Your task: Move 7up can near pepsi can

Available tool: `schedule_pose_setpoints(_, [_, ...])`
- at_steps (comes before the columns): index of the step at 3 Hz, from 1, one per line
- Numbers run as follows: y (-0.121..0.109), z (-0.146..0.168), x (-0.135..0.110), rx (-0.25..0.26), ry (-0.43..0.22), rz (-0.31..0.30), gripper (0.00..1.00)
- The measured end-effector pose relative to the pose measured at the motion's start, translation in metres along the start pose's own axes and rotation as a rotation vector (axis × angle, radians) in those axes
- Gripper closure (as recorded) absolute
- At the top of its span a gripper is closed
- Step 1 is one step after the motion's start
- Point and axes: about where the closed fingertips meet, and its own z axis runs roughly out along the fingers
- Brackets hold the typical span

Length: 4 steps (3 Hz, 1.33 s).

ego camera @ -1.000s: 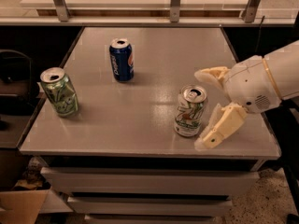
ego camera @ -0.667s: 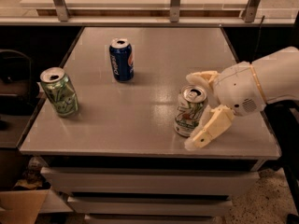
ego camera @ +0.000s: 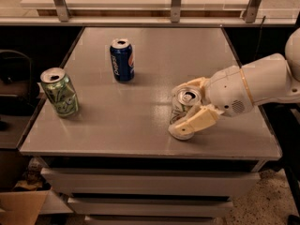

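The 7up can [ego camera: 183, 106], white and silver with green lettering, stands at the right front of the grey table [ego camera: 140, 121]. My gripper [ego camera: 181, 110] reaches in from the right. Its cream fingers [ego camera: 193, 123] sit on either side of the can, one behind it and one in front, closing on it. The can still rests on the table. The pepsi can [ego camera: 122, 60], dark blue with white lettering, stands upright at the back centre-left, well apart from the 7up can.
A pale green patterned can [ego camera: 59, 92] stands near the table's left edge. A shelf with metal posts [ego camera: 176, 1] runs behind the table. Drawers [ego camera: 145, 186] sit under the tabletop. A cardboard box [ego camera: 18, 207] lies on the floor at the lower left.
My gripper has moved left over the 7up can. Its fingers were spread wide beside the can and are now closing in on it. The other cans have not moved.
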Motion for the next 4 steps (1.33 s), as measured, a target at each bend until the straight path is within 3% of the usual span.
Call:
schedule_pose_setpoints(2, [-0.021, -0.001, -0.011, 0.010, -0.013, -0.038, 0.87])
schedule_pose_setpoints(3, [-0.050, -0.008, -0.031, 0.034, -0.011, -0.077, 1.00])
schedule_pose_setpoints(4, [-0.111, 0.004, -0.095, 0.034, -0.027, -0.162, 1.00])
